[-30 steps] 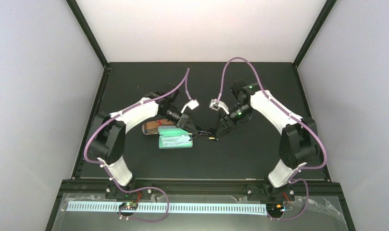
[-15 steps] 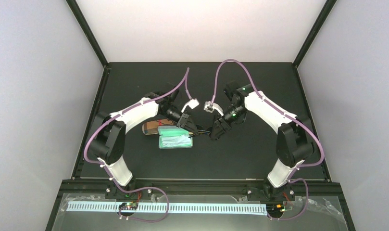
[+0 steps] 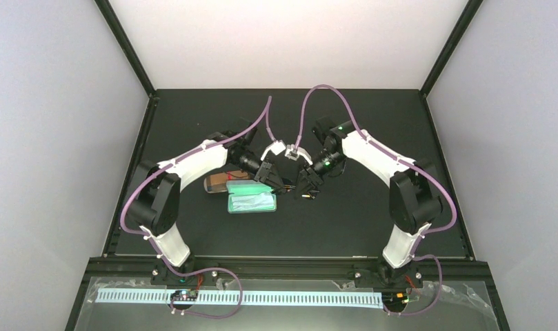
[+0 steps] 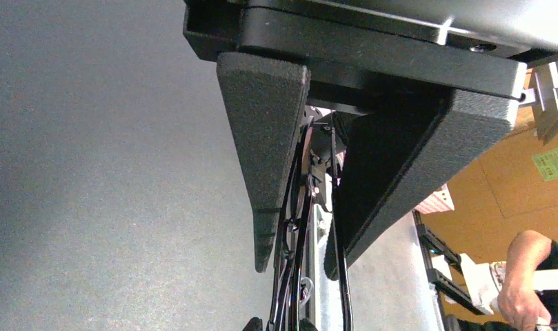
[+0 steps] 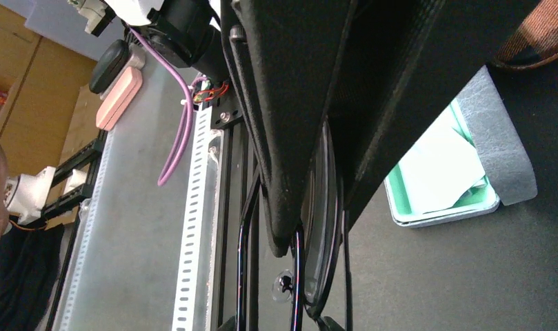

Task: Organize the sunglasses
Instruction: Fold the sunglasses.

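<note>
Top external view: the left gripper and the right gripper are met near the middle of the black table, with the black sunglasses held between them, clear of the table surface as far as can be judged. An open case with green lining is lying just beside the left gripper on its near side, a light cloth inside it. A brown case is touching the open case's far edge; its contents cannot be made out.

Left wrist view: the left gripper is closed to a narrow gap, and the thin black frame parts of the black sunglasses are pinched in that gap.

Right wrist view: the right gripper is clamped on the black sunglasses, a dark lens being seen edge-on between the two pads. The open case is seen beyond, to the right of the fingers.
</note>
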Motion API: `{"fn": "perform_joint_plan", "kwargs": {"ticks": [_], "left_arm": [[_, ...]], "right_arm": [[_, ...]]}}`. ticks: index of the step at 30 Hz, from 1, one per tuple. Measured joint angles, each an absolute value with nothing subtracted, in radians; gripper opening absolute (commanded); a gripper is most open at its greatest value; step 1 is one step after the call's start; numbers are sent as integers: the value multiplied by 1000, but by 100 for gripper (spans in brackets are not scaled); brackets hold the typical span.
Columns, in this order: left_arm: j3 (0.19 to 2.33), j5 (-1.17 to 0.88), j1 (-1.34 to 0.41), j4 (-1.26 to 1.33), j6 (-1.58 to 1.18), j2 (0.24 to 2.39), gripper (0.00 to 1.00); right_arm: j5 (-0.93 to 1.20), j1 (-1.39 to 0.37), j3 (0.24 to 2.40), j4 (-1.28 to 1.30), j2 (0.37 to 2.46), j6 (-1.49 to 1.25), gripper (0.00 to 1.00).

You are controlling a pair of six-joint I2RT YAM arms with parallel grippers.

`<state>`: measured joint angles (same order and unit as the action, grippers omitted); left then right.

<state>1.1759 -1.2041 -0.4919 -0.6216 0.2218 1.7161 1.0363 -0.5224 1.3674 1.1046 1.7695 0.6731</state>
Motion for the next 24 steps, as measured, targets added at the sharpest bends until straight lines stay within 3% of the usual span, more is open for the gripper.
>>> {"fn": "perform_joint_plan", "kwargs": {"ticks": [9, 14, 24], "left_arm": [[1176, -1204, -491, -619, 220, 1716, 25], [1176, -1192, -490, -612, 230, 1716, 38], [1176, -1169, -490, -603, 236, 1716, 49]], "right_arm": [[1033, -522, 1363, 1081, 1769, 667, 16], [1032, -521, 1362, 1088, 1765, 675, 14], [1037, -493, 1347, 1153, 1762, 775, 14]]}}
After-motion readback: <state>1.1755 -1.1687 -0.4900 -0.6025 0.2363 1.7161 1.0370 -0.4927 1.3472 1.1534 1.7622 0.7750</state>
